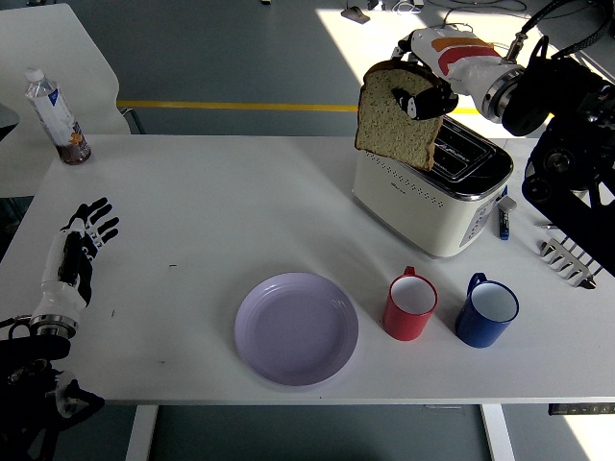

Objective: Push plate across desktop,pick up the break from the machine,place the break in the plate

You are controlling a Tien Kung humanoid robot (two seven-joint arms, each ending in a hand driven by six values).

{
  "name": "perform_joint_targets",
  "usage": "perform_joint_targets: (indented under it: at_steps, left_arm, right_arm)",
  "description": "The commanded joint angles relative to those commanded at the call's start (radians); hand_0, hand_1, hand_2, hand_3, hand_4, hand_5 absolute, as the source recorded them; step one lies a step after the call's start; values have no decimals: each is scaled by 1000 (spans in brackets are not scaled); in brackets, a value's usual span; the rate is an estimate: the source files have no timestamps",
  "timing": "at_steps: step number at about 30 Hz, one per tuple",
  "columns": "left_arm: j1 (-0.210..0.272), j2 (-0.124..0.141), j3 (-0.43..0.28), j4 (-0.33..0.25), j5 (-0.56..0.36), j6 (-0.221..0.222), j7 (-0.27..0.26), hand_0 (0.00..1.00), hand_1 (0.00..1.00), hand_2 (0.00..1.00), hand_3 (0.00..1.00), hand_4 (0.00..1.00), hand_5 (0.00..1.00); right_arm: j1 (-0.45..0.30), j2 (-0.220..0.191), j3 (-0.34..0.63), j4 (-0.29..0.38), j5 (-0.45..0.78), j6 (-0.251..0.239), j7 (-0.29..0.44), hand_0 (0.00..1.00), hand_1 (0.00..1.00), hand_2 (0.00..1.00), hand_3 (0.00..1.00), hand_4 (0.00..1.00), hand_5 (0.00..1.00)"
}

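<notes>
Above the toaster [432, 197], the right hand [432, 82] pinches the bread [399, 117] by its top edge, slice hanging upright, with the plate [296, 328] lying down-left toward the near edge.

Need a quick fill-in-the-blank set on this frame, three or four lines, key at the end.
1. The right hand holds a slice of ____ above the toaster.
2. The plate on the table is ____ in colour.
3. Just right of the red mug stands a ____ mug.
4. The left hand is held open above the table, with a ____ standing beyond it at the far corner.

Missing words: bread; purple; blue; bottle
</notes>
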Motion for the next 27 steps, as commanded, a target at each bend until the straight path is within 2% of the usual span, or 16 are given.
perform_joint_targets:
  at_steps: [5, 7, 12, 13, 21, 24, 25, 27]
  left_arm:
    - [0, 0, -6, 1, -1, 0, -2, 784, 799, 861, 793, 510, 980]
    - [1, -1, -9, 2, -2, 0, -4, 782, 798, 859, 787, 493, 949]
    - [1, -4, -15, 5, -3, 0, -7, 782, 798, 859, 787, 493, 949]
    - [1, -3, -15, 5, -2, 0, -7, 782, 790, 855, 779, 486, 914]
    - [4, -3, -19, 9, -2, 0, -7, 778, 781, 848, 755, 484, 907]
    - [1, -4, -17, 11, -3, 0, -9, 778, 781, 848, 755, 484, 907]
    - [1, -4, -17, 11, -3, 0, -9, 776, 762, 833, 688, 472, 857]
    - [-1, -6, -15, 12, -4, 1, -11, 776, 762, 833, 688, 472, 857]
  right_arm:
    - [-12, 8, -142, 15, 188, 13, 3, 223, 236, 324, 404, 347, 2]
    - [-11, 18, -187, 9, 205, 14, 3, 228, 237, 323, 404, 359, 2]
    - [-14, 49, -323, -4, 236, 22, 5, 228, 237, 323, 404, 359, 2]
    - [-15, 54, -342, -3, 249, 28, 6, 224, 237, 320, 408, 382, 2]
    - [-34, 101, -422, -14, 320, 37, 15, 220, 236, 319, 414, 398, 2]
    - [-46, 137, -440, -40, 335, 29, 30, 220, 236, 319, 414, 398, 2]
    - [-47, 143, -441, -45, 336, 26, 33, 235, 246, 334, 443, 388, 2]
    - [-48, 170, -445, -71, 326, 6, 45, 235, 246, 334, 443, 388, 2]
